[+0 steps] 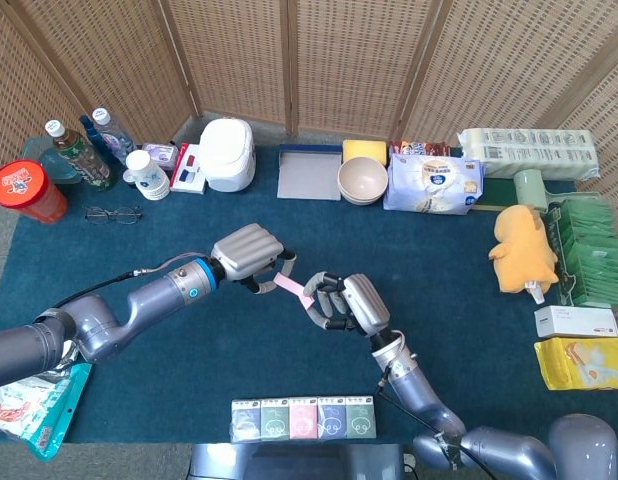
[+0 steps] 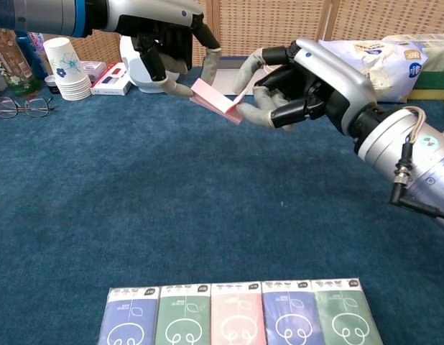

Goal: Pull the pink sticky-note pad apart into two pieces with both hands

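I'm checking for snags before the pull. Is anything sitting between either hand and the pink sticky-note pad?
Nothing visible. The left hand and the right hand are each already at an end of the pink sticky-note pad, which hangs in the air above the blue tablecloth. The tissue packs lie well below, near the table's front edge.

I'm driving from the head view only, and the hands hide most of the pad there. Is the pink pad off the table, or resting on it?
Observer: Off it. The chest view shows the pink sticky-note pad in the air above the blue table cloth, between the left hand and the right hand.
Operator: Does the right hand actually have it?
Observer: Not yet: a lower finger is at the pad's near end, but the upper finger stands clear of it.
Operator: Has the pad split yet?
Observer: No, the chest view shows it in one piece.
Operator: Anything under my arms that I can't see?
Observer: A row of tissue packs lies at the table's near edge.
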You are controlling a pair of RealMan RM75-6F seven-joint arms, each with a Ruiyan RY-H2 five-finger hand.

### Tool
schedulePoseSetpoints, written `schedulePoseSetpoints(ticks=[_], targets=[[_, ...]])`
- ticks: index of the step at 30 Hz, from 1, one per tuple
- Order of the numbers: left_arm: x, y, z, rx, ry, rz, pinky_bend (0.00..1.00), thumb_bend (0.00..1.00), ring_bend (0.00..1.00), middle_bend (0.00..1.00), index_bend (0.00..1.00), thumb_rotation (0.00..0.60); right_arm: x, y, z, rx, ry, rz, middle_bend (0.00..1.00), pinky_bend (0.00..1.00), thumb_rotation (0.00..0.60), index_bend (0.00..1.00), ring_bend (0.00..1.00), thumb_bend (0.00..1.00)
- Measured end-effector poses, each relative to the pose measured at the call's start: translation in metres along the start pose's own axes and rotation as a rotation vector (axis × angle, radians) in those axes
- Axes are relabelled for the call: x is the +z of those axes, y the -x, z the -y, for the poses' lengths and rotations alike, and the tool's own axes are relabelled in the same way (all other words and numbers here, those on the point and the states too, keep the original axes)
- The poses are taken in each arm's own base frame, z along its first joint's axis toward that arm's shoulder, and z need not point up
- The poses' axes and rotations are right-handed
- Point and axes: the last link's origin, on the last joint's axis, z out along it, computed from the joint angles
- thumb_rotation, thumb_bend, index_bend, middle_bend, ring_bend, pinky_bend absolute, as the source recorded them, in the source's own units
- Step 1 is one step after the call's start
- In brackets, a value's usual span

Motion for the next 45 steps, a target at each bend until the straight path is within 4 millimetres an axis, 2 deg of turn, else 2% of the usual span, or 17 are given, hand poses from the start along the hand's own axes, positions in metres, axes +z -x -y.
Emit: schedulePoseSetpoints(ticks=[19,33,45], targets=[[-0.0003,0.0002,-0.0014,0.004,0.004,0.006,0.95,0.35,0.99,0.93,0.67,0.600,0.0014,0.0006,-0.0004,-0.021,-0.006,-0.004,0.85,0.76,0.600,0.59,0.90,0.38],[-0.0021,0.0031,0.0000,0.014,0.001,0.010,0.95,0.35,0.99,0.93,0.67,0.600,0.0011,0.0006,-0.0028,-0.021,-0.004,-0.008,0.87,0.76,0.600,0.70,0.90,0.45],[-0.0024,0.0064,0.0028,0.020,-0.007,0.010,0.95,0.35,0.99,0.93,0.67,0.600,-0.0006,0.0014,-0.0044,-0.019,0.000,0.000,0.87,0.76,0.600,0.74,0.91,0.46]])
